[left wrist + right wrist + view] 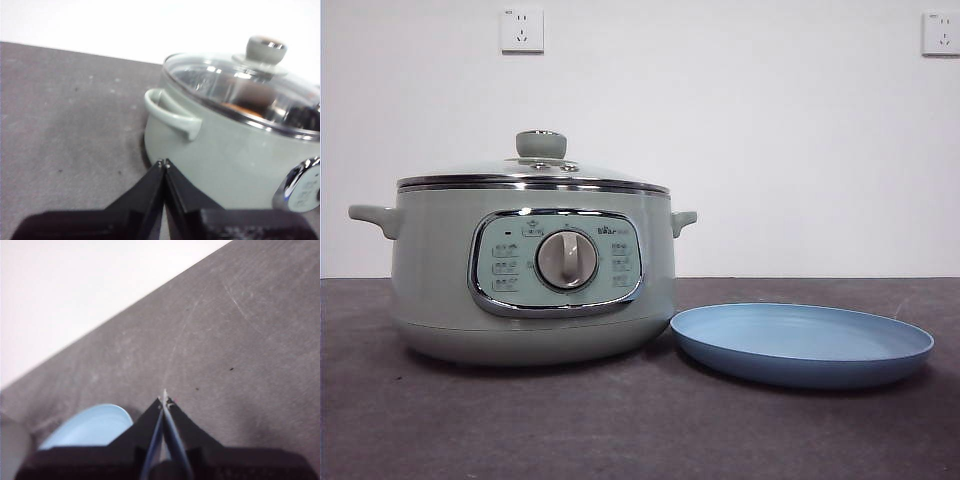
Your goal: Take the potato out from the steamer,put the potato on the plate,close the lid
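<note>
Left gripper: jaws pressed together, holding nothing, low beside the steamer, just short of its near side handle. Right gripper: jaws likewise together, empty, over bare table, with the plate near it.

Lid: glass, chrome-rimmed, seated on the steamer; knob upright at its centre, above and beyond the left jaws. By this judgement the left arm is the nearer for lifting it, and the reach must go up and over the rim.

Potato: an orange-brown patch seen through the glass, inside the steamer; its long axis cannot be made out.

Plate, front view: light blue, empty, just beside the steamer's base, seemingly not touching.

Markings: small logo above the dial, too fine to read with certainty; panel button icons illegible.

Task status: no step done yet.
</note>
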Tool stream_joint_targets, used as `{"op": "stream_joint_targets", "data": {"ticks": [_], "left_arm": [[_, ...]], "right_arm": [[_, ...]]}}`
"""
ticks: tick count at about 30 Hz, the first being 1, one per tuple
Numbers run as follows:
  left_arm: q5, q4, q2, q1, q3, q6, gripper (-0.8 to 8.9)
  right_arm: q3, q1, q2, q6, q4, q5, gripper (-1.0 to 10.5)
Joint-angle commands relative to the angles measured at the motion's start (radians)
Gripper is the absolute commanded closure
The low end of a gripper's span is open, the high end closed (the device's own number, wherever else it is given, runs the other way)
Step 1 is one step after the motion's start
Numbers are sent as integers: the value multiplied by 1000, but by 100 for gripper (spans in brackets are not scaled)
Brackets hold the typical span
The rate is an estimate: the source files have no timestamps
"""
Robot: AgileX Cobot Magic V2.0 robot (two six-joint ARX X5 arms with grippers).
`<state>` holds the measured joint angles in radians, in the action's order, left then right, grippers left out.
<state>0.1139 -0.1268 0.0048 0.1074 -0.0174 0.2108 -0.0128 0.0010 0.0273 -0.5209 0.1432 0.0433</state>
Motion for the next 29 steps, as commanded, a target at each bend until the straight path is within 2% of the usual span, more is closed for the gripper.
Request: {"op": "stream_joint_targets", "data": {"ticks": [1, 4, 6, 9, 14, 20, 29], "left_arm": [[15, 25, -3, -3, 5, 64, 819], [51, 10, -2, -3, -24, 105, 819], [74, -17, 0, -3, -59, 108, 819], [74, -62, 9, -2, -131, 108, 819], [75, -91, 71, -2, -257, 103, 819], [78, -103, 188, -2, -397, 97, 819], [101, -138, 403, 0, -630, 5, 819]], "right_arm": [[-1, 2, 1, -68, -16, -66, 949], [-31, 2, 3, -57, -16, -150, 956], [-62, 2, 13, -55, -16, -174, 956], [-127, 2, 46, -19, -16, -174, 956], [-268, 3, 152, 121, -16, -175, 955], [-449, 31, 303, 183, -16, -190, 955], [-742, 68, 587, 272, -11, -420, 955]]}}
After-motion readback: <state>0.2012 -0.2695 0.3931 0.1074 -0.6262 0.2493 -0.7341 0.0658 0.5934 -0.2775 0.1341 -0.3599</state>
